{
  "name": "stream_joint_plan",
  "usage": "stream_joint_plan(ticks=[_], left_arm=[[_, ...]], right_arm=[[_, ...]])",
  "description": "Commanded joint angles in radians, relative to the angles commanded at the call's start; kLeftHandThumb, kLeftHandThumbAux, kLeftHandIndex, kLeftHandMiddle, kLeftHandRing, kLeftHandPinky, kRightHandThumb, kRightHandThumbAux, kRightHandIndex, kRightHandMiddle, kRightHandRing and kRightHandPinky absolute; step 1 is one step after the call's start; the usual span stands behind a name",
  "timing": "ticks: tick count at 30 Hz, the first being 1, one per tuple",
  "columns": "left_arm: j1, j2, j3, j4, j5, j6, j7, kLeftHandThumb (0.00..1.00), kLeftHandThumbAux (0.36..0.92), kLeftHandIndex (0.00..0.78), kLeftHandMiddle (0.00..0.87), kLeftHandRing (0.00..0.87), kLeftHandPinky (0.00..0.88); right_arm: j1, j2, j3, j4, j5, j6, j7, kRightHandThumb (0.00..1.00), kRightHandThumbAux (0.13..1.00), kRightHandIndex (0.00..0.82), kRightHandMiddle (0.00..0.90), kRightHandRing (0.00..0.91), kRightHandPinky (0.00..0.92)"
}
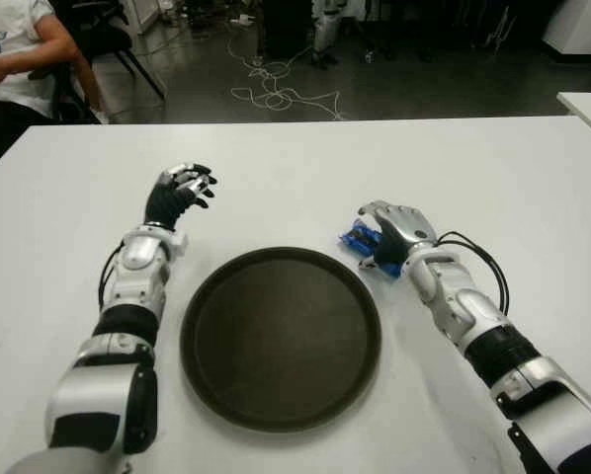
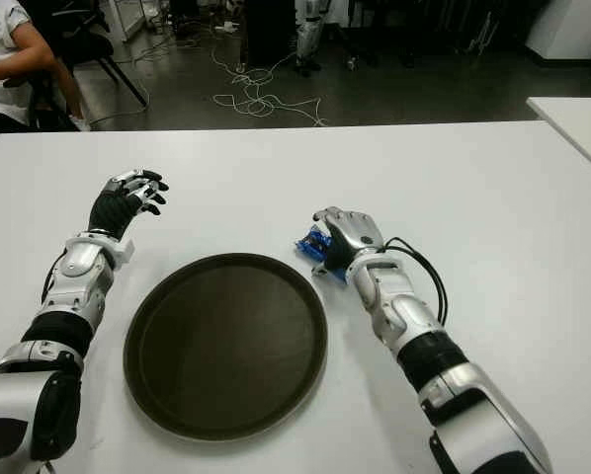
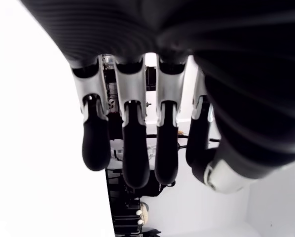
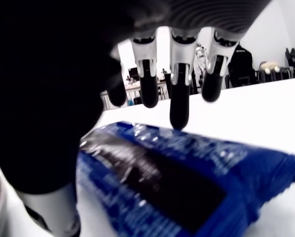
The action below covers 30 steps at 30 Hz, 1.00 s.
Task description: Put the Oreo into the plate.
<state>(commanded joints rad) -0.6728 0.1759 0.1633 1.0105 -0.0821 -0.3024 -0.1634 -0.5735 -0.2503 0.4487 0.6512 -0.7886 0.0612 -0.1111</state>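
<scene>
Blue Oreo pack under right hand, perhaps ungrasped, beside plate.

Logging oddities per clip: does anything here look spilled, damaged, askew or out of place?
Nothing stands out. The Oreo pack lies intact on the table just right of the plate, under the right hand, whose fingers are extended over it, not closed. The left hand shows open, left of the plate.
</scene>
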Motion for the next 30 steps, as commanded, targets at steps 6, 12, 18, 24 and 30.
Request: stream_joint_plan(ticks=[6, 12, 18, 24, 30], left_arm=[[0.000, -0.001, 0.000, -0.002, 0.000, 0.002, 0.004, 0.833, 0.671, 0.419, 0.469, 0.508, 0.556], [0.002, -0.001, 0.003, -0.008, -0.005, 0.004, 0.000, 0.834, 0.671, 0.419, 0.468, 0.510, 0.564], [0.005, 0.000, 0.002, -0.019, -0.006, 0.006, -0.004, 0.834, 0.671, 0.419, 0.469, 0.513, 0.575], [0.013, 0.002, 0.002, -0.038, -0.005, 0.016, 0.003, 0.834, 0.671, 0.420, 0.469, 0.509, 0.561], [0.022, 0.004, 0.001, -0.055, -0.003, 0.029, 0.001, 0.833, 0.672, 0.419, 0.468, 0.503, 0.549]], right_arm=[[-0.014, -0.001, -0.002, 0.047, 0.016, -0.034, -0.021, 0.000, 0.871, 0.418, 0.454, 0.486, 0.472], [-0.040, 0.003, 0.009, 0.116, 0.024, -0.053, -0.044, 0.000, 0.858, 0.464, 0.507, 0.527, 0.515], [-0.052, 0.005, 0.013, 0.136, 0.026, -0.051, -0.054, 0.000, 0.860, 0.478, 0.531, 0.536, 0.522], [-0.048, 0.003, 0.007, 0.117, 0.032, -0.034, -0.046, 0.000, 0.866, 0.482, 0.552, 0.552, 0.540], [-0.037, 0.000, 0.002, 0.093, 0.040, -0.020, -0.041, 0.000, 0.874, 0.486, 0.564, 0.566, 0.557]])
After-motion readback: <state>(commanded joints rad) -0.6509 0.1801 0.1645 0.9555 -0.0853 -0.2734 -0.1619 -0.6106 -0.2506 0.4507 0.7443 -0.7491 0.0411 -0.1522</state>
